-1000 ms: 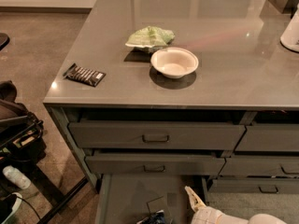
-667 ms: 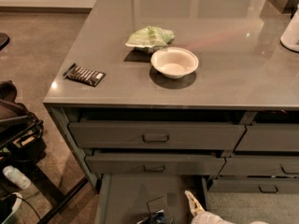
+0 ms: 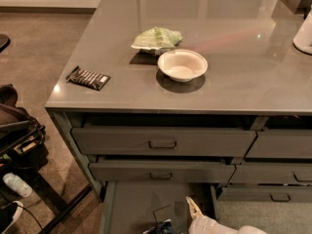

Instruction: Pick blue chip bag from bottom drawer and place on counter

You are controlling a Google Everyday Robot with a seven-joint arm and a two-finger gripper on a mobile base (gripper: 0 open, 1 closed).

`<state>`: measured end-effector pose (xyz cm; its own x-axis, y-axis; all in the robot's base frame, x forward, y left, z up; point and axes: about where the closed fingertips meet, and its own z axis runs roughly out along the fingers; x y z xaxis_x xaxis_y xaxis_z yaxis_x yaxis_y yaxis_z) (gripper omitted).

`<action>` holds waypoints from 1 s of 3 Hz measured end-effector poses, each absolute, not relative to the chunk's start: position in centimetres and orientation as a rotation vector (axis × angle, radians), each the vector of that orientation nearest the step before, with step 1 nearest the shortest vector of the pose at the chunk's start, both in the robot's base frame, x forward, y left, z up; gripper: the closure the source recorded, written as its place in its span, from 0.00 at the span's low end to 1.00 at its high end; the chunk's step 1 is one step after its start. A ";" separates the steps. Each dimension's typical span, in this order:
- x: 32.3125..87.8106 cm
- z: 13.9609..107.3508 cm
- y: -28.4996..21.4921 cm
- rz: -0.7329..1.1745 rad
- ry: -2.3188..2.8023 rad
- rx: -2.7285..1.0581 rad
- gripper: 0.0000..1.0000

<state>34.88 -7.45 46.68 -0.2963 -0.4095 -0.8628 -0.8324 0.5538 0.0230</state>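
The bottom drawer (image 3: 134, 201) is pulled open below the two upper drawers. The top of the blue chip bag (image 3: 160, 226) shows in it at the picture's lower edge; the rest is cut off. My gripper (image 3: 195, 209) hangs over the drawer's right part, just right of the bag, on the white arm (image 3: 219, 225) that comes in from the bottom edge. It does not hold the bag. The glossy grey counter (image 3: 243, 38) lies above.
On the counter stand a white bowl (image 3: 182, 65), a pale green bag (image 3: 157, 37) behind it, a black striped packet (image 3: 88, 77) near the left edge and a white object (image 3: 304, 33) at far right. Dark gear and a bottle (image 3: 17, 184) sit on the floor, left.
The gripper and white arm have dropped lower and shifted slightly left, closer to the bag. Nothing on the counter moved.
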 end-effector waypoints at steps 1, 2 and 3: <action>37.0 41.0 -5.7 0.717 1.929 -0.934 0.00; 36.6 39.7 -4.6 0.768 1.933 -0.897 0.00; 36.6 39.7 -4.6 0.765 1.932 -0.900 0.00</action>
